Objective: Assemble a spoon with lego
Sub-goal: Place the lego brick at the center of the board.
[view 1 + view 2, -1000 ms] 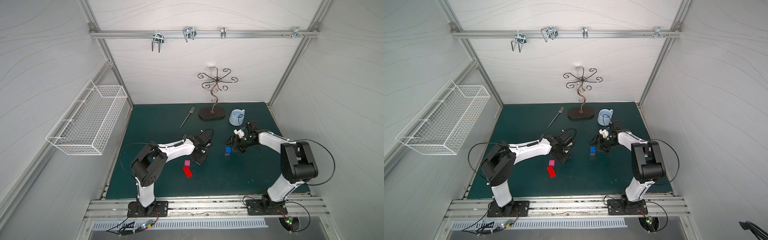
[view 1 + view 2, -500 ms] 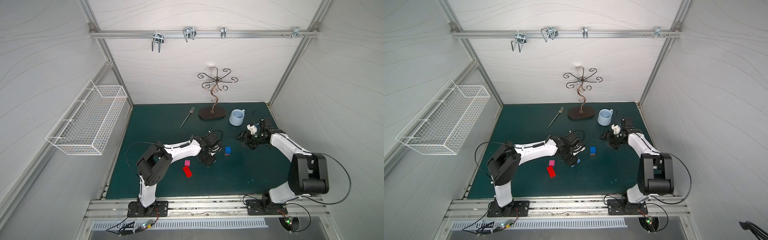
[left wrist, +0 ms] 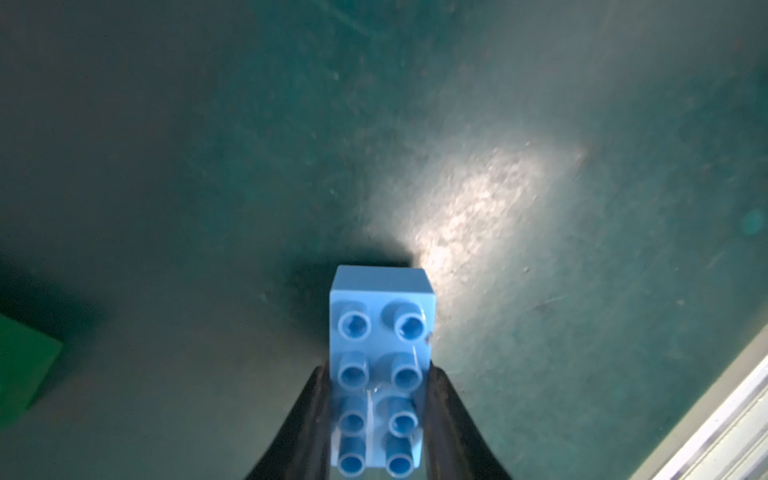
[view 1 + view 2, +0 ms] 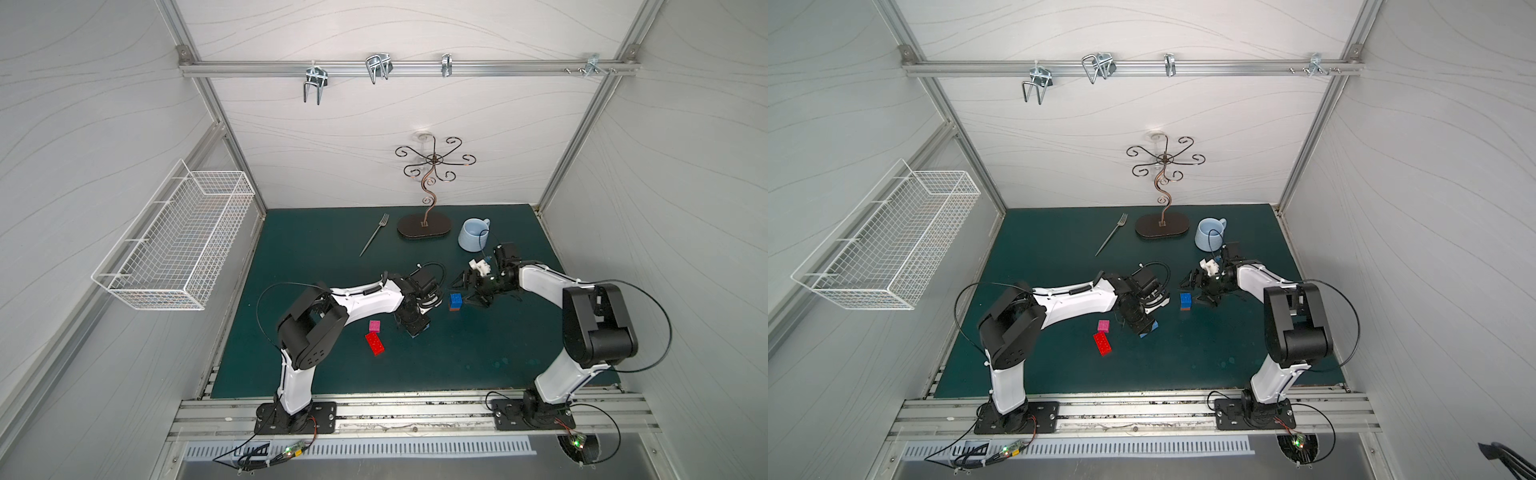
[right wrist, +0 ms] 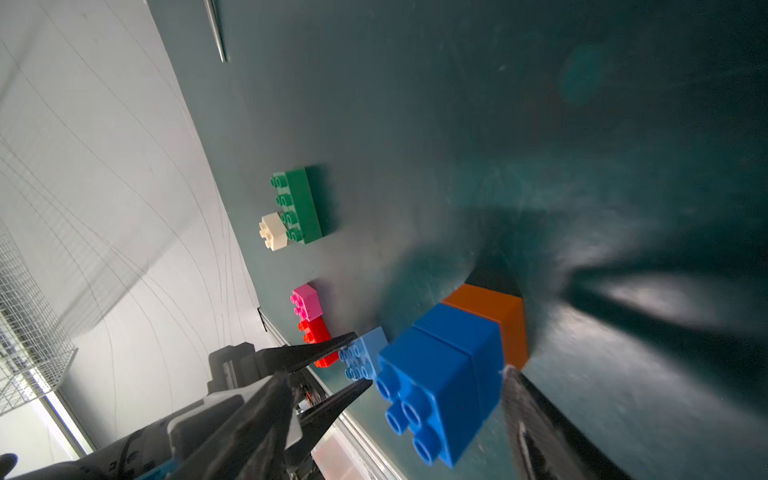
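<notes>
mat (image 4: 478, 361): dark green, it's covering the whole floor and everything's sitting on it
wire basket (image 4: 178, 241): white, it's hanging on the side wall by the left arm
left gripper (image 3: 378, 370): it's pointing down at the mat and clamping tight on the light blue brick (image 3: 382, 316), pinching its long sides, studs facing the wrist cam
right gripper (image 5: 395, 372): jaws are standing spread, a finger on each side of the stem stack (image 5: 449, 365) and not squeezing it; one finger is sitting clear of it, the other right at its edge
hook stand (image 4: 411, 228): it's standing at the back of the mat, pale blue mug (image 4: 471, 239) just beside it
fork (image 4: 373, 236): it's lying flat on the stand's other side
stem stack (image 4: 455, 298): it's standing upright mid-mat between the two grippers, two blue bricks riding on an orange one
green brick (image 5: 297, 205): it's lying flat, cream brick (image 5: 272, 230) touching one end, can't tell if it's clicked on
red brick (image 4: 375, 344): it's lying near the left gripper, pink brick (image 4: 374, 326) just beside it
</notes>
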You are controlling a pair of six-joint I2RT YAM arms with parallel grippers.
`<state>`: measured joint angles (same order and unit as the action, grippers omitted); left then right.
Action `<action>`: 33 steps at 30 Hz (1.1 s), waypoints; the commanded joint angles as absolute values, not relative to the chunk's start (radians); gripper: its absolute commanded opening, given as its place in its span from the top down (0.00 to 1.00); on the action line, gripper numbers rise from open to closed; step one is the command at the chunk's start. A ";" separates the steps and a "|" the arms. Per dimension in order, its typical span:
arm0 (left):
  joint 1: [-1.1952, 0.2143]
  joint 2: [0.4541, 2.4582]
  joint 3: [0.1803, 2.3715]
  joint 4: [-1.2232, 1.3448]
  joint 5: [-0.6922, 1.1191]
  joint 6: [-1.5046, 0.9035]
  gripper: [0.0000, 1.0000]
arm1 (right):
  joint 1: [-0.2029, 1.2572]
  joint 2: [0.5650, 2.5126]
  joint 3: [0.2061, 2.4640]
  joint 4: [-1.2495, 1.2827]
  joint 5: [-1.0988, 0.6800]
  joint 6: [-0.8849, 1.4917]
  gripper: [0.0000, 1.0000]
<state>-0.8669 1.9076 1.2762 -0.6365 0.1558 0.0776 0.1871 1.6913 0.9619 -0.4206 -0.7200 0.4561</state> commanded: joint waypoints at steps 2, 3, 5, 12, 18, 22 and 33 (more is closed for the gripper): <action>-0.868 1.856 1.257 -0.631 0.143 0.081 0.75 | 0.200 1.718 0.951 -0.368 -0.760 0.485 0.19; -0.867 1.853 1.250 -0.627 0.141 0.079 0.75 | 0.205 1.724 0.952 -0.361 -0.771 0.489 0.19; -0.868 1.846 1.236 -0.617 0.140 0.075 0.75 | 0.214 1.736 0.954 -0.358 -0.777 0.493 0.19; -0.868 1.836 1.223 -0.611 0.143 0.081 0.75 | 0.228 1.748 0.957 -0.353 -0.776 0.505 0.19; -0.868 1.854 1.248 -0.612 0.161 0.100 0.74 | 0.146 1.656 0.944 -0.405 -0.716 0.503 0.19; -0.868 1.871 1.271 -0.615 0.183 0.123 0.63 | 0.073 1.553 0.974 -0.533 -0.639 0.423 0.19; -0.828 1.677 1.172 -0.593 0.141 0.058 0.28 | 0.339 1.391 1.117 -0.801 -0.173 0.312 0.18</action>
